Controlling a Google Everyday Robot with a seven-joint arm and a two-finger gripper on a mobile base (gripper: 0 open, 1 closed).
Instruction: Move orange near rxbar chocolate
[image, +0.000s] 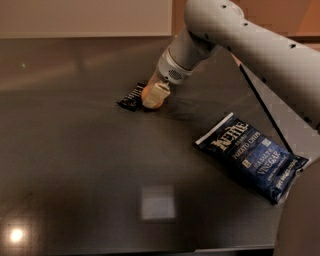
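Orange released under gripper (154, 96), low on dark table (75, 150), just beside black snack bar (131, 96) at 9 o'clock. Chip bag (250, 156) well apart, 4 o'clock.

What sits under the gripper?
The orange shows under the gripper, right beside the rxbar chocolate. The gripper covers most of it, so whether they touch is hidden.
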